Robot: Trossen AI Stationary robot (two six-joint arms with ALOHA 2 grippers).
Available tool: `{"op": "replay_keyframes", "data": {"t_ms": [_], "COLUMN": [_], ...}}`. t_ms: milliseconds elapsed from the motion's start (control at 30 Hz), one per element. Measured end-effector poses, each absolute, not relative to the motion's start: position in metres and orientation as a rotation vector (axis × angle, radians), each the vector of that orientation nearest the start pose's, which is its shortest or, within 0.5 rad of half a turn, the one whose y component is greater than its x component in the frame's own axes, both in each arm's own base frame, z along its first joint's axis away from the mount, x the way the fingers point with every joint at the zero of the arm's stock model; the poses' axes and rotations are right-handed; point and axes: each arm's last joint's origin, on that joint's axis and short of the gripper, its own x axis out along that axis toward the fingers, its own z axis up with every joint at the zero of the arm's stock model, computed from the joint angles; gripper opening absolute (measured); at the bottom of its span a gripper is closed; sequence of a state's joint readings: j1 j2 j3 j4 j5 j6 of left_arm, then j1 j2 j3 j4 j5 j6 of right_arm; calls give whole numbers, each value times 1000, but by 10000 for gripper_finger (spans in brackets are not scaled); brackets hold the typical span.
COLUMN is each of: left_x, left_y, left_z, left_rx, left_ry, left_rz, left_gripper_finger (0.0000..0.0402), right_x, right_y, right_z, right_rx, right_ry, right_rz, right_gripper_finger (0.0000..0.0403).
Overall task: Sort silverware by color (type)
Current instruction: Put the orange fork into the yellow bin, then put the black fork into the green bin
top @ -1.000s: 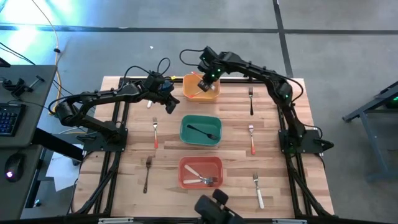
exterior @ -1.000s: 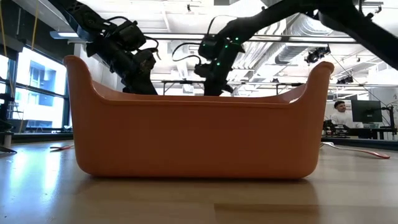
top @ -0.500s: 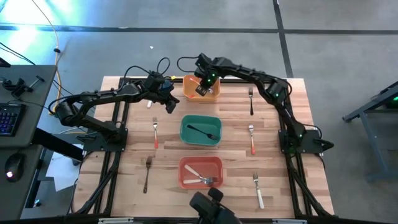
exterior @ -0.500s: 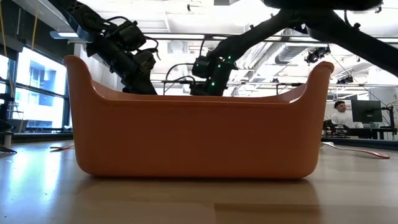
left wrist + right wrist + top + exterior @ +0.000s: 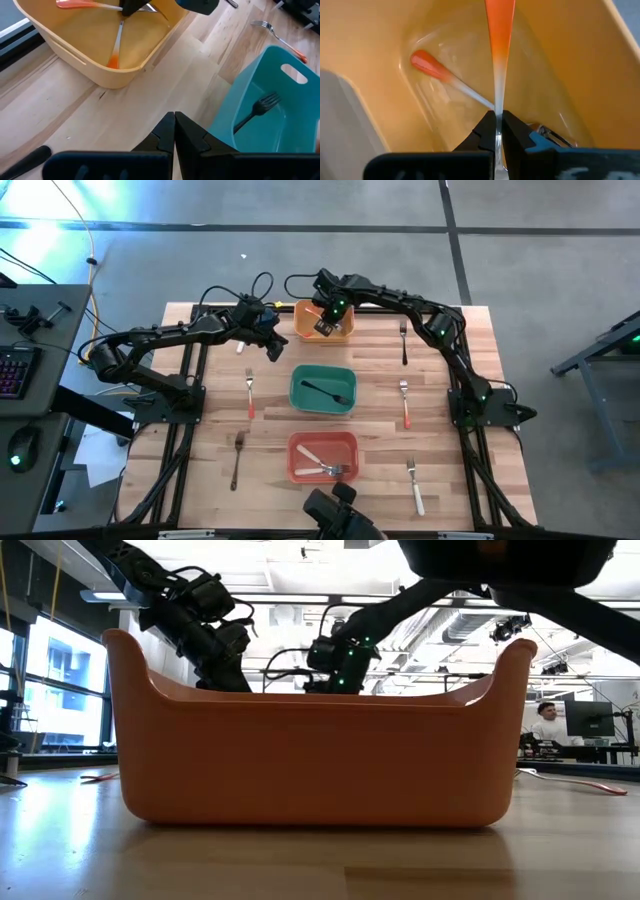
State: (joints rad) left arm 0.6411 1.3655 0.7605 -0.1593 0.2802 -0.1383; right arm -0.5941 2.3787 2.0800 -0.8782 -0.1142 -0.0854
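My right gripper (image 5: 325, 321) reaches into the yellow-orange bin (image 5: 301, 332) at the table's far middle, shut on an orange-handled fork (image 5: 499, 45). A second orange-handled fork (image 5: 431, 66) lies on that bin's floor. My left gripper (image 5: 271, 343) hovers shut and empty, left of that bin. The green bin (image 5: 297, 402) holds a black fork (image 5: 326, 391); the red bin (image 5: 296, 465) holds white-handled forks (image 5: 322, 469). Flat on the table lie orange-handled forks (image 5: 249, 394) (image 5: 405, 403), black forks (image 5: 237, 459) (image 5: 403, 341) and a white-handled one (image 5: 414, 486). My right gripper pinches the fork by its metal neck (image 5: 497, 107) between the two fingers, coming from above. The fork runs on in line with the fingers, orange handle (image 5: 113, 59) upward, its tines down toward the bin's floor; whether it rests there I cannot tell.
The three bins stand in a row down the table's middle, with loose forks on both sides. In the low view the red bin's wall (image 5: 310, 770) fills the foreground and hides the table behind it. A person sits far off in the room.
My right gripper has moved a little toward the table's left and down into the yellow-orange bin, carrying the orange-handled fork with it, and is still moving slowly.
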Motion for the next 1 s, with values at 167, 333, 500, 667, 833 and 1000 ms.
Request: {"op": "replay_keyframes", "data": {"t_ms": [167, 333, 500, 667, 833, 1000], "left_x": [222, 222, 222, 220, 212, 199], "left_y": [156, 156, 156, 158, 166, 181], "left_z": [206, 206, 206, 207, 214, 215], "left_rx": [-472, -472, -471, -461, -436, -427], "left_ry": [666, 666, 667, 663, 616, 597], "left_rz": [392, 393, 395, 402, 398, 392], "left_gripper_finger": [0, 0, 0, 0, 0, 0], "right_x": [418, 419, 418, 412, 394, 380], "right_y": [-274, -273, -273, -270, -274, -284], "right_z": [182, 182, 182, 197, 237, 276], "right_rx": [325, 340, 351, 307, 278, 245], "right_ry": [1129, 1123, 1128, 1140, 1093, 930], "right_rz": [-359, -349, -371, -363, -379, -371], "right_gripper_finger": [0, 29, 88, 98, 53, 5]}}
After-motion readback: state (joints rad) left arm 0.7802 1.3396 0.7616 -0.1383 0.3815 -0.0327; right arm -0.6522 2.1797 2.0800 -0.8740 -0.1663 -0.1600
